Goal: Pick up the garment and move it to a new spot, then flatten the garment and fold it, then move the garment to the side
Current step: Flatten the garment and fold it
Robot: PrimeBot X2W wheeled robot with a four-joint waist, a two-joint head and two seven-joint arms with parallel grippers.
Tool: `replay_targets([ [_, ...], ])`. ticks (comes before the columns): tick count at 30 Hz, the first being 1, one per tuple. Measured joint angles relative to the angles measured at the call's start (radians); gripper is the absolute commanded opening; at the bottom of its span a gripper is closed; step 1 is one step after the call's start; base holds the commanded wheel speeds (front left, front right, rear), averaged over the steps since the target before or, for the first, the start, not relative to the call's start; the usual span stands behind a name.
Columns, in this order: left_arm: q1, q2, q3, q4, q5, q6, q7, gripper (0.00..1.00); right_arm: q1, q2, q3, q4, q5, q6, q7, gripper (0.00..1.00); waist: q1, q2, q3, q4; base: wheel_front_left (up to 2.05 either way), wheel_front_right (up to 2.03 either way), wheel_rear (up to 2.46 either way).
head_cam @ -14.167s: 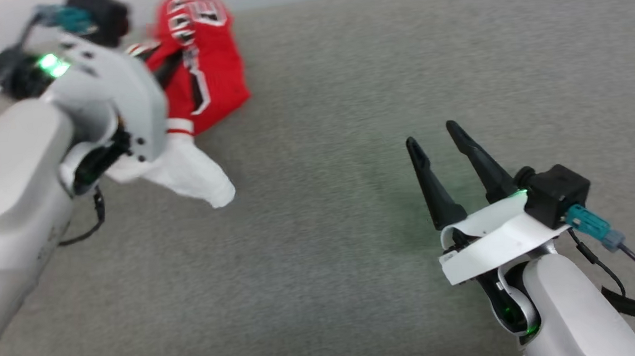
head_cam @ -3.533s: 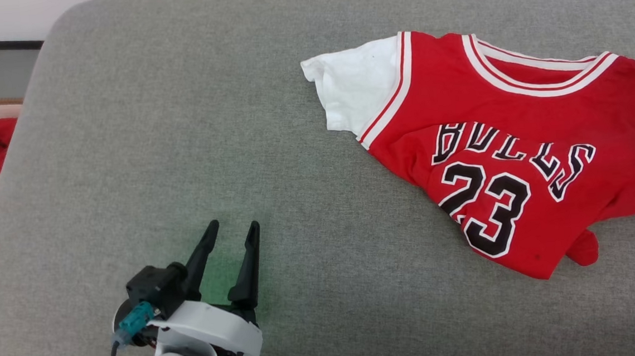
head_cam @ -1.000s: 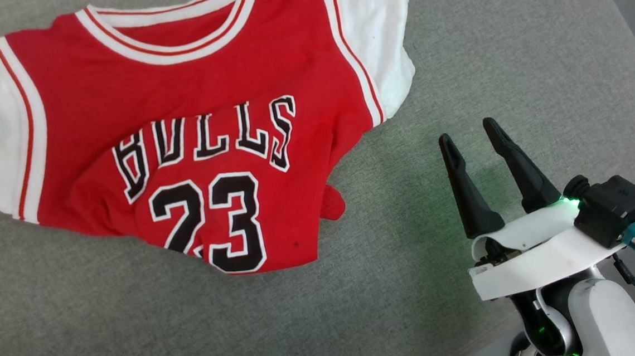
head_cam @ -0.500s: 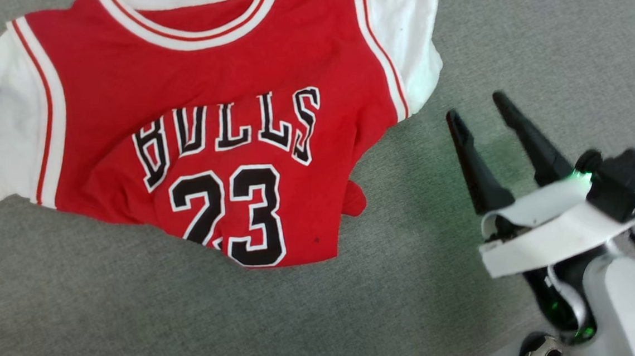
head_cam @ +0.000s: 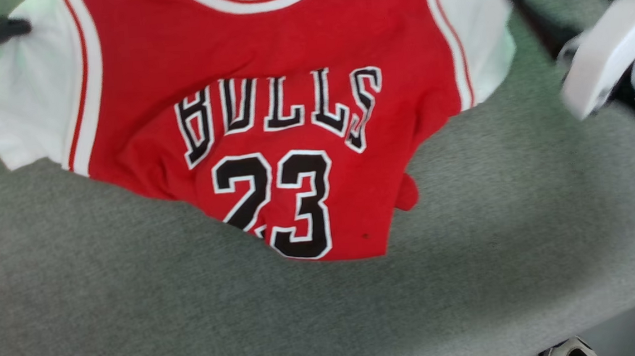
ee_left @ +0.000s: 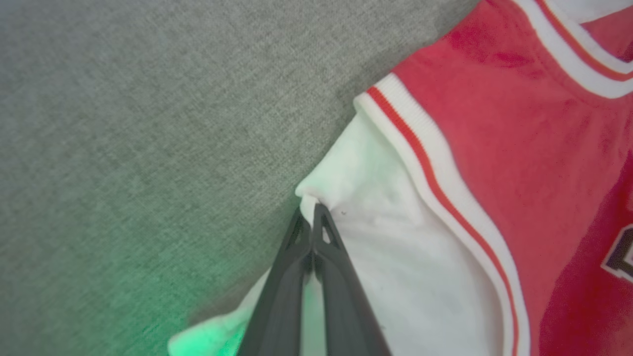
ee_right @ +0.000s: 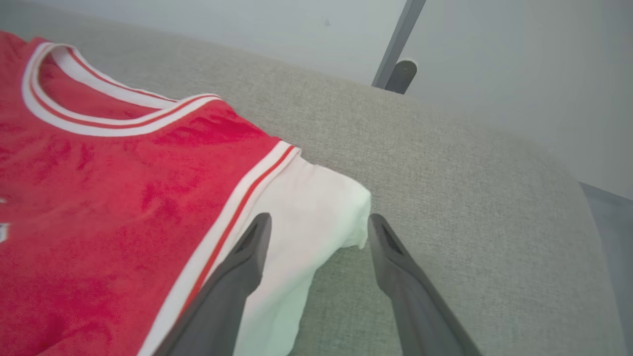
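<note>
Grey cushion; garment neckline cropped; right fingers blurred.

Your left gripper is clamped, your right gripper gapes wide
Your left fingers press tip to tip on a white sleeve of the garment; your right fingers stand well apart at the other sleeve, gripping nothing; your right wrist is blurred in the head view
</note>
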Motion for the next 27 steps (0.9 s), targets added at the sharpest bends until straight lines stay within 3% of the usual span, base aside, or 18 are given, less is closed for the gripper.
replay_targets([
  [4,-0.036,-0.016,-0.023,-0.014,-0.016,-0.001,-0.018,0.0,-0.162,-0.044,0.032,0.114,0.099,0.0,0.085,1.0,0.0,0.0,0.028,0.031,0.0,0.0,0.0],
  [10,-0.088,-0.034,-0.054,-0.036,-0.039,-0.006,-0.045,0.0,-0.324,-0.089,0.171,0.251,0.193,0.0,0.203,1.0,0.0,0.0,0.069,0.073,0.0,0.0,0.0],
  [14,-0.112,-0.042,-0.077,-0.044,-0.053,-0.006,-0.065,0.0,-0.37,-0.128,0.27,0.289,0.278,0.0,0.282,1.0,0.0,0.0,0.089,0.094,0.0,0.0,0.0],
  [18,-0.13,-0.043,-0.105,-0.057,-0.062,-0.006,-0.08,0.0,-0.403,-0.165,0.341,0.294,0.333,0.0,0.285,0.96,0.0,0.0,0.103,0.102,0.0,0.0,0.0],
  [19,-0.134,-0.043,-0.11,-0.057,-0.067,-0.006,-0.082,0.0,-0.411,-0.172,0.356,0.297,0.344,0.0,0.278,0.49,0.0,0.0,0.105,0.102,0.0,0.0,0.0],
  [20,-0.137,-0.041,-0.116,-0.057,-0.07,-0.006,-0.086,0.0,-0.416,-0.176,0.367,0.3,0.352,0.0,0.267,0.31,0.0,0.0,0.107,0.101,0.0,0.0,0.0],
  [21,-0.141,-0.04,-0.12,-0.058,-0.071,-0.006,-0.092,0.0,-0.419,-0.177,0.373,0.31,0.362,0.0,0.254,0.0,0.0,0.0,0.107,0.1,0.0,0.0,0.0],
  [27,-0.126,-0.06,-0.13,-0.034,-0.115,-0.004,-0.185,0.0,-0.436,-0.18,0.411,0.357,0.402,0.001,0.161,0.0,0.0,0.0,0.086,0.109,0.0,0.0,0.0],
])
